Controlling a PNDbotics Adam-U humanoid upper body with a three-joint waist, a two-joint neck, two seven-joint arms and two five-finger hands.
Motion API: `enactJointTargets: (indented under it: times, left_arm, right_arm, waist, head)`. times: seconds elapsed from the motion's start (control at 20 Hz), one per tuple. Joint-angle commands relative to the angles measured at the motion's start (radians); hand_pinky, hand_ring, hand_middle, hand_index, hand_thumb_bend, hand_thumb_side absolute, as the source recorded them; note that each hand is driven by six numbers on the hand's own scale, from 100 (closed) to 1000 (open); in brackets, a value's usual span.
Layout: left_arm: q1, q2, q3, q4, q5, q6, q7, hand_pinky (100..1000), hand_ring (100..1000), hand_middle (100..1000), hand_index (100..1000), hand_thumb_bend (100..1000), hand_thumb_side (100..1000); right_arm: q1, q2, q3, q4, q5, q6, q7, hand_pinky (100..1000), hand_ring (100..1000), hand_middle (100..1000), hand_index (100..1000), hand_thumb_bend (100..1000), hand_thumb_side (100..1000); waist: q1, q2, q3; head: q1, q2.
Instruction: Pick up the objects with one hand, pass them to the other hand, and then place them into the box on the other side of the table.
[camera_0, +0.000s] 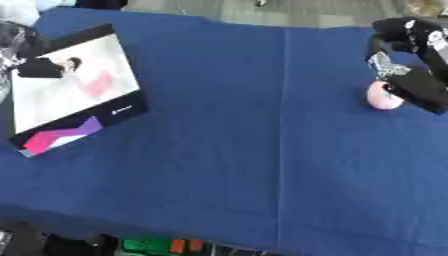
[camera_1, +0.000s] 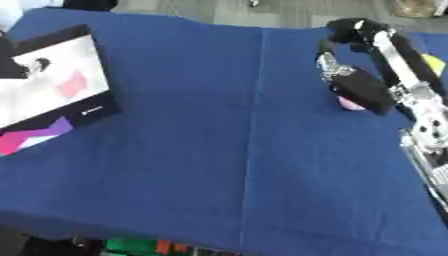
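A small round pink object (camera_0: 381, 98) lies on the blue tablecloth (camera_0: 227, 125) at the far right. My right hand (camera_1: 361, 92) reaches in from the lower right and sits directly over it, covering its right side; whether it holds the object does not show. At the left stands a flat black box (camera_0: 122, 111) with a white inside, and a pink item (camera_0: 98, 84) lies in it. My left hand (camera_0: 38, 68) shows as a dark shape over the box's left part, mostly cut off by the picture edge.
Behind my right forearm, at the right edge, a yellow-green thing (camera_1: 431, 64) peeks out. Green and orange things (camera_0: 159, 245) lie below the table's near edge. A fold line (camera_0: 282, 130) runs down the cloth.
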Motion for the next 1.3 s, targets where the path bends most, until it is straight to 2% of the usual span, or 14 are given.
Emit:
enactJointTargets:
  times: [0.05,0.25,0.3,0.45,0.5,0.55,0.6,0.9,1.3]
  left_arm:
    - [-0.008,0.016,0.03,-0.089,0.054,0.005,0.039,714,686,687,731,483,561]
    - [0.0,0.014,0.033,-0.14,0.101,0.021,0.074,713,685,688,730,479,559]
    - [-0.003,0.01,0.037,-0.147,0.108,0.02,0.08,703,671,692,723,442,543]
    - [-0.034,-0.049,0.059,-0.213,0.15,-0.017,0.121,701,666,696,720,421,537]
    - [-0.03,-0.061,0.064,-0.24,0.167,-0.03,0.138,700,665,697,720,638,617]
    - [-0.026,-0.075,0.069,-0.265,0.183,-0.041,0.153,697,663,696,719,413,536]
    - [-0.021,-0.086,0.071,-0.291,0.198,-0.047,0.169,693,661,694,717,408,535]
    - [0.014,-0.15,0.064,-0.418,0.293,-0.062,0.263,683,658,703,719,394,535]
    - [0.036,-0.174,0.038,-0.429,0.425,-0.1,0.352,687,666,713,720,393,545]
  right_arm:
    - [-0.005,-0.038,-0.028,-0.015,-0.011,0.005,-0.015,883,862,747,830,100,546]
    - [-0.003,-0.047,-0.038,-0.018,-0.02,0.006,-0.022,883,862,748,831,100,542]
    - [-0.002,-0.052,-0.042,-0.018,-0.019,0.006,-0.024,886,862,751,845,100,504]
    - [0.01,-0.098,-0.084,-0.015,-0.006,0.007,-0.015,894,866,762,859,100,483]
    - [0.013,-0.109,-0.093,-0.015,0.0,0.007,-0.006,898,870,767,863,100,575]
    - [0.016,-0.121,-0.103,-0.012,0.009,0.009,0.004,900,873,770,866,100,510]
    - [0.018,-0.132,-0.114,-0.008,0.017,0.009,0.014,903,877,773,867,100,471]
    - [0.0,-0.205,-0.171,0.059,0.068,0.015,0.076,924,893,792,884,100,394]
    - [-0.052,-0.284,-0.179,0.18,0.101,-0.008,0.204,956,915,826,901,100,354]
  waist:
    - [-0.011,-0.001,0.001]
    - [-0.012,-0.001,0.001]
    - [-0.014,-0.003,-0.004]
    - [-0.019,-0.002,-0.006]
    - [-0.019,-0.001,-0.005]
    - [-0.02,0.0,-0.006]
    - [-0.021,0.001,-0.007]
    - [-0.025,0.006,-0.013]
    - [-0.027,0.008,-0.011]
  head:
    - [-0.029,0.006]
    - [-0.042,0.006]
    - [-0.051,0.006]
    - [-0.088,0.006]
    - [-0.095,0.006]
    - [-0.102,0.006]
    - [-0.107,0.006]
    - [-0.136,-0.002]
    - [-0.17,-0.014]
